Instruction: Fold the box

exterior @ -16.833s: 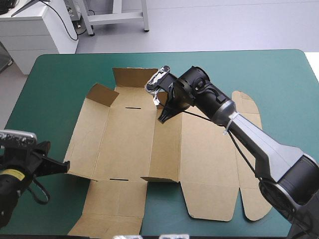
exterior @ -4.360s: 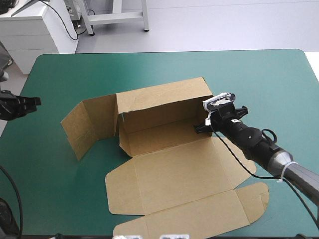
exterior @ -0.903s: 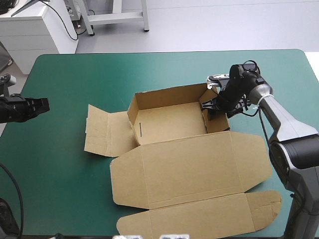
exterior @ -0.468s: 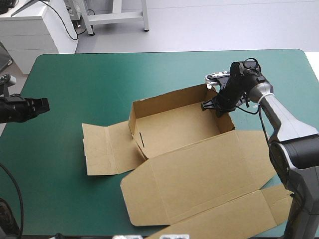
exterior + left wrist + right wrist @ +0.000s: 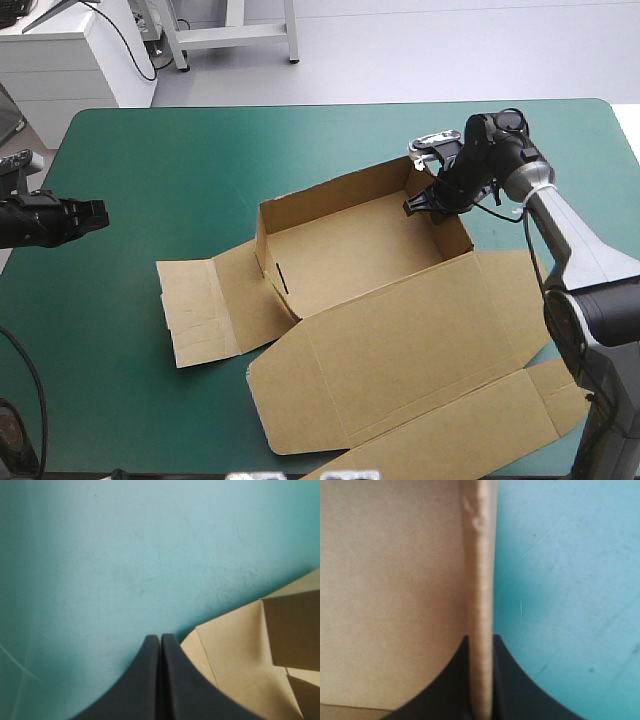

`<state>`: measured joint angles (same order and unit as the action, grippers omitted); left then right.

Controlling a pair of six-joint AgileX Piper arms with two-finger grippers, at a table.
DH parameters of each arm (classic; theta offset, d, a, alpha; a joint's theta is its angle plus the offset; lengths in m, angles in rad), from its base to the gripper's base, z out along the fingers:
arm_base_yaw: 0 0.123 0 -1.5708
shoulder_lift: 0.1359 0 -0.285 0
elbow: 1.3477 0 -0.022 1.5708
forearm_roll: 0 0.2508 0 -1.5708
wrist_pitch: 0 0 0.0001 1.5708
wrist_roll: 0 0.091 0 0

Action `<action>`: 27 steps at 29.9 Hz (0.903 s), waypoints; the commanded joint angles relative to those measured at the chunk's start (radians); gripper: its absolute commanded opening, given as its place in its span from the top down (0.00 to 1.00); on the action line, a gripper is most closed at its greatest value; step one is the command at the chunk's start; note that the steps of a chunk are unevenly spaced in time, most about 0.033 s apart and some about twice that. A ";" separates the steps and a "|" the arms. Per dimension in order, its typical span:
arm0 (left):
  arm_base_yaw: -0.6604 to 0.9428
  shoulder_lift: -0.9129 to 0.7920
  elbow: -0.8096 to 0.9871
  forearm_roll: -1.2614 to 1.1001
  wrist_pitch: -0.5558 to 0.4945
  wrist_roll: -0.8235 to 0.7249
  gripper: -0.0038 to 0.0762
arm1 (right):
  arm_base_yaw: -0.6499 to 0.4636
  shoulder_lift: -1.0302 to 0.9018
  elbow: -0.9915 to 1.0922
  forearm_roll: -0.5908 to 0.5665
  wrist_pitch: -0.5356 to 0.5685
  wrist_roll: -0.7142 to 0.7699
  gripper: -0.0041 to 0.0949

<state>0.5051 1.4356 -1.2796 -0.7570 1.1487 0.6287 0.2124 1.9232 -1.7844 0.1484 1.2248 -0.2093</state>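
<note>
- Half done, seemingly: box (image 5: 350, 250) has three walls up; flap (image 5: 200, 312) and lid (image 5: 400, 350) flat, untucked.
- Pinches right wall (image 5: 447, 228) with right gripper (image 5: 420, 203); left gripper (image 5: 160, 639) pressed together at table's (image 5: 150, 150) left edge.

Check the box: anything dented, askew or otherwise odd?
Two things. The box sits skewed on the table, its left flap lying flat, untucked. The wall edge clamped in the right tool shows a small dent ahead of the grip.

Broad teal-green table cover (image 5: 180, 160), rounded far corners, faint pale scratches across its surface.
</note>
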 commanded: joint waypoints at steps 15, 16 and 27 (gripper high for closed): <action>-0.006 0.082 -0.023 -0.053 -0.152 -0.007 0.96 | -0.005 -0.408 -0.034 0.039 0.021 0.014 0.98; -0.006 0.105 -0.023 -0.076 -0.145 -0.007 0.96 | -0.005 -0.417 -0.034 0.049 0.021 0.014 0.98; -0.195 0.262 -0.023 -0.150 -0.125 0.005 0.96 | -0.005 -0.417 -0.044 0.204 -0.125 -0.004 0.98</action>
<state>0.3723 1.7238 -1.2796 -0.8386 1.0199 0.6310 0.2130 1.5483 -1.7922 0.2850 1.2021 -0.2096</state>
